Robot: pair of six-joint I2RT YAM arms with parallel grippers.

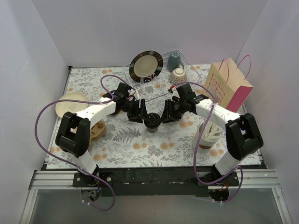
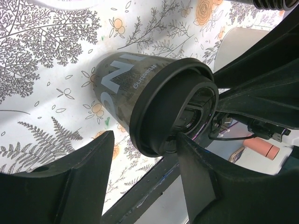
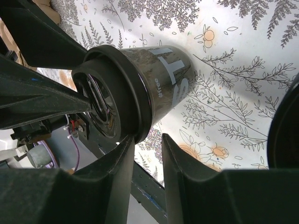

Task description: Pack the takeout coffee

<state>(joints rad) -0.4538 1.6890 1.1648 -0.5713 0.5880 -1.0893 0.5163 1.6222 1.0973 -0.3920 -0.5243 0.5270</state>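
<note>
Your left gripper (image 2: 147, 140) stands parted around the top of the takeout cup (image 2: 117, 88). One finger (image 2: 198, 182) lies against the rim of the black lid (image 2: 173, 109), while a strip of patterned cloth shows between the other finger (image 2: 70, 186) and the cup wall, so it grasps nothing. Your right gripper (image 3: 148, 142) faces the same cup from the opposite side. Its jaws are set narrower and the gap between them is empty. One fingertip sits right at the lid's rim, though the wrist view is too close to say whether it touches. The cup stands upright in the middle of the table (image 1: 126, 149), about halfway between its left and right edges, with both grippers meeting at it. Treat it as light and easy to crush: the paper wall is thin and will dent under a hard squeeze, and the glossy lid looks slippery and may pop off if you lift by it alone. The safest hold is probably across the wall just under the lid, where the rolled rim stiffens it. Keep it upright, since you cannot see whether it is filled. The paper bag (image 1: 229, 86) stands at the far right corner, and the white cup of stirrers (image 1: 208, 135) sits near the right edge beside your right arm, so mind it on the way.
</note>
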